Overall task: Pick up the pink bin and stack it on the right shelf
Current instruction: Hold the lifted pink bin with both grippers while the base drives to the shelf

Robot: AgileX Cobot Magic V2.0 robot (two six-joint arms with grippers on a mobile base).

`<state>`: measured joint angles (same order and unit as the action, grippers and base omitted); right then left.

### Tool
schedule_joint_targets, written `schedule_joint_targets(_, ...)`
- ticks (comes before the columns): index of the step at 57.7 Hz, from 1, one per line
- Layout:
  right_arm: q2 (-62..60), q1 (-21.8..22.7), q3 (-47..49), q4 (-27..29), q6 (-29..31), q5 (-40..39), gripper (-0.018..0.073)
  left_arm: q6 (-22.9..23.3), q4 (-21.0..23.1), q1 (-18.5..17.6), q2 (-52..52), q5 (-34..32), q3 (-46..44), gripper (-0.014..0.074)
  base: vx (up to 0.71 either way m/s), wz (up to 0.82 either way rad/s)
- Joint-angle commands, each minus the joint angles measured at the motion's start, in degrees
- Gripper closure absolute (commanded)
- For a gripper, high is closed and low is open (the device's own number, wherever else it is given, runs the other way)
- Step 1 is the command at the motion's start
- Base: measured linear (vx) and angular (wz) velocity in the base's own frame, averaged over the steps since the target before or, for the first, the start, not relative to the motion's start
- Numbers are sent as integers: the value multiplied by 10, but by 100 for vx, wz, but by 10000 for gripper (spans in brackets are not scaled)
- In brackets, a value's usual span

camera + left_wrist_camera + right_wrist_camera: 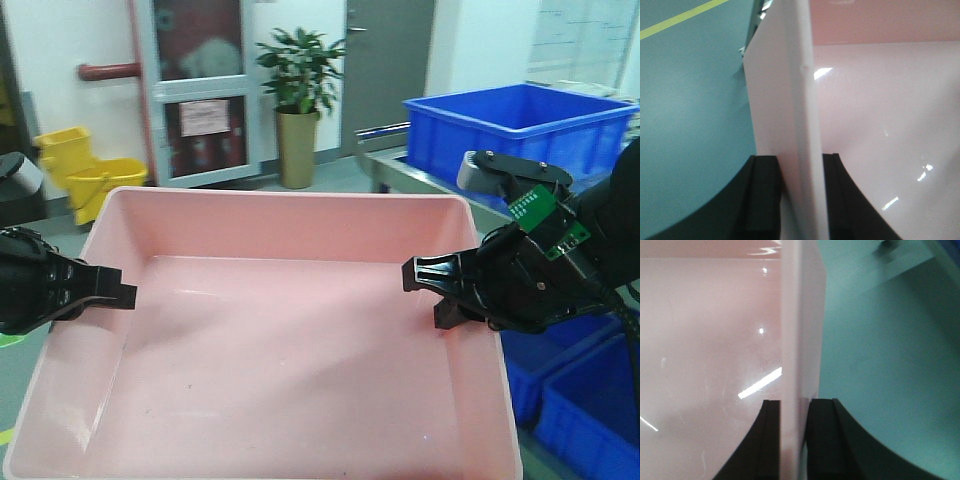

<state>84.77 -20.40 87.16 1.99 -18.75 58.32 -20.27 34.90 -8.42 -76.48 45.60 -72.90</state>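
Observation:
The pink bin is held up close in front of the front camera, tilted toward it, its inside bare. My left gripper is shut on the bin's left wall; in the left wrist view its black fingers clamp that pale wall from both sides. My right gripper is shut on the right wall, and the right wrist view shows its fingers pinching the wall. The right shelf is out of view.
A large blue crate sits on a metal stand at the right, with more blue crates low at the right. Green floor lies below the bin. A potted plant, a yellow bucket and doors stand at the back.

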Motion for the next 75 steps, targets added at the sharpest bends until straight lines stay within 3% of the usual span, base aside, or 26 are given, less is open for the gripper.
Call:
schedule_joint_targets(1,-22,0,25,29,3,-59,568,-6,59,-9,21,-6,-17,596,44,-52)
schedule_joint_targets(75,-22,0,25,29,3,-59,568,-6,58,-9,21,-7,-17,596,39,-66)
